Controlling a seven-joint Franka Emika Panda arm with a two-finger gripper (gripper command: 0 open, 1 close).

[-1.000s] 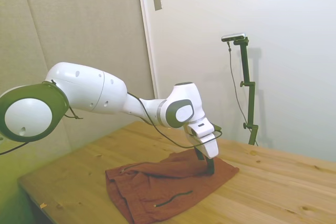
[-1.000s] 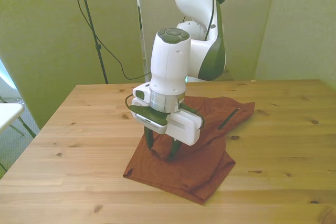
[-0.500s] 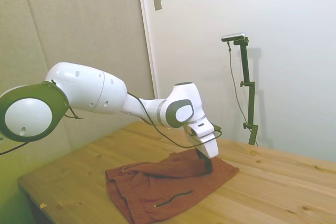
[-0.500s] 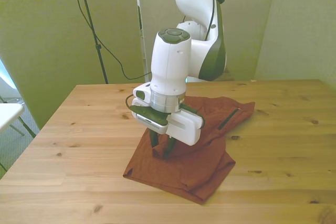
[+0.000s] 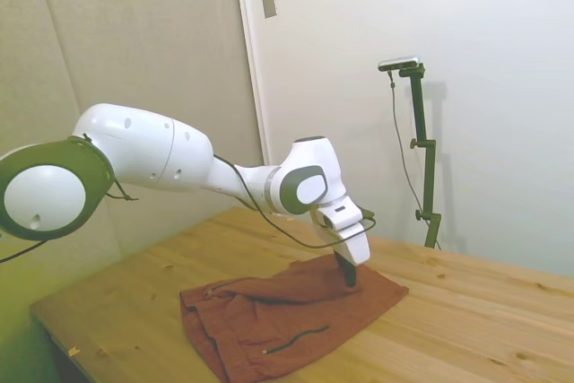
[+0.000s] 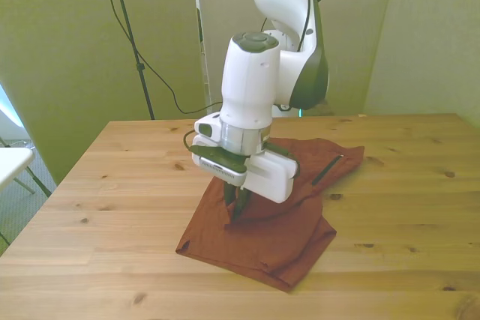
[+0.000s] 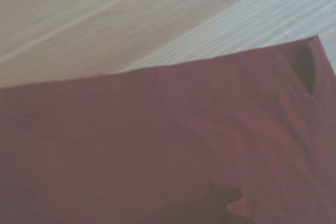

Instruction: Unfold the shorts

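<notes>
The soft rust-orange cloth shorts (image 6: 279, 207) lie folded mid-way along the pale wooden table (image 6: 112, 185), limp and light I'd guess, best lifted by an upper-layer edge, where the white arm's two-finger gripper (image 6: 234, 211) has pinched narrow on a fold.

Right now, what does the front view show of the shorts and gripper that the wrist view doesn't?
Only the front view shows the gripper with its fingers pinched shut on the shorts, plus the dark zipper line and the whole folded heap. Only the wrist view shows a straight cloth edge close up, ending in a corner. Both show rust-orange cloth lying on the wooden table.
</notes>
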